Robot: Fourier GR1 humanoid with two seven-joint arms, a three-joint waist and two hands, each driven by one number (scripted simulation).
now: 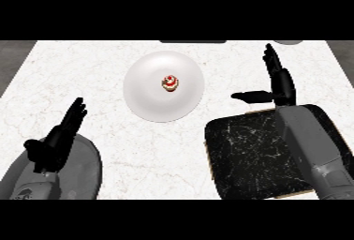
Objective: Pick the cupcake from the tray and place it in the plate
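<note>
A small cupcake [171,83] with white frosting and a red top stands near the middle of the white plate [163,105]. The black marbled tray [249,154] lies at the lower right with nothing on its visible surface. My right hand [280,79] is above the tray's far edge, to the right of the plate, fingers straight and thumb spread, holding nothing. My left hand [59,136] rests open at the lower left, well away from the plate.
The pale marble counter [83,75] stretches around the plate. A dark slab [194,41] and a grey round object [287,42] sit at the counter's far edge. My right forearm [314,150] crosses over the tray.
</note>
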